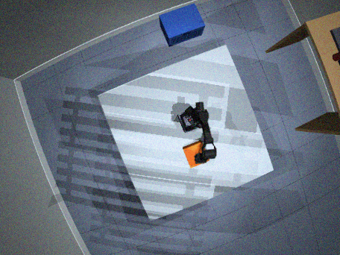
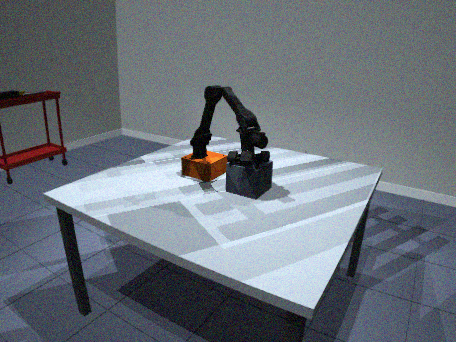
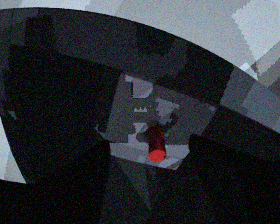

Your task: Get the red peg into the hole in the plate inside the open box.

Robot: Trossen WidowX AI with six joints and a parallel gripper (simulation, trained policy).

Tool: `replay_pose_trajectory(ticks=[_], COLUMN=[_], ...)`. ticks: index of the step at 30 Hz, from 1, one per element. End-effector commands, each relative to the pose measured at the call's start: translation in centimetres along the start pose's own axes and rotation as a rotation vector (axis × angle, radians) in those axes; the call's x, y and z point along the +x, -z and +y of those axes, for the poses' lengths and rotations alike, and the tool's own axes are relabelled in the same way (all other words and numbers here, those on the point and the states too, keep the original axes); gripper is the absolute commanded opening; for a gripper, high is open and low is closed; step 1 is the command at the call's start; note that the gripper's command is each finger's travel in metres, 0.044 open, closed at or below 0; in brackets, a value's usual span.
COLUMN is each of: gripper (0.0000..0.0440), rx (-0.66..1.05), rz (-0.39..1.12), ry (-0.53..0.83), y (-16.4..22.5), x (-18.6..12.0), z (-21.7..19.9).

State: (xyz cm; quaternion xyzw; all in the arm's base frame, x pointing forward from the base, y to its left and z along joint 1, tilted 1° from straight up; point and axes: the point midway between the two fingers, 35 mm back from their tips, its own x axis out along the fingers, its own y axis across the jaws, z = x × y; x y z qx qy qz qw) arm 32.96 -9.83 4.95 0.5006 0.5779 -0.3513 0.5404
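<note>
Top view, arm: we see the black arm [image 1: 207, 133] [image 2: 204, 118] reach from the orange block [image 1: 189, 154] [image 2: 205, 169] to the dark box.
Top view, open box: we find the dark box [image 1: 182, 124] [image 2: 249, 180] [image 3: 50, 30] beyond the orange block, partly under the gripper [image 1: 191, 116] [image 2: 248, 157] [image 3: 150, 141].
Top view, red peg: we make out 1 small red spot of the peg [image 1: 189, 120] [image 3: 156, 144] inside the box.
Top view, blue block: we see it [image 1: 182, 24] on the floor, beyond the table.
Exterior view, box: we see it right of the orange block, with the gripper at its top opening.
Exterior view, cart: we have 1 red cart [image 2: 32, 99] at far left.
Wrist view, gripper: we see its 2 fingers spread, 1 on each side of the peg, gripping nothing.
Wrist view, peg: we see it inside the box, apart from both fingers, its bright end facing us; we cannot tell how deep it sits in the hole.
</note>
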Motion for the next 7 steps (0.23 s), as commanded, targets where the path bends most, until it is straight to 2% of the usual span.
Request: replay_pose_trajectory(ticks=[1,7], gripper=[0.0281,0.0299], rx=[0.007,0.025], rz=[0.007,0.013], ry=[-0.015,-0.034], y=[-0.30,-0.72], x=[-0.63,-1.55], z=[0.25,0.42])
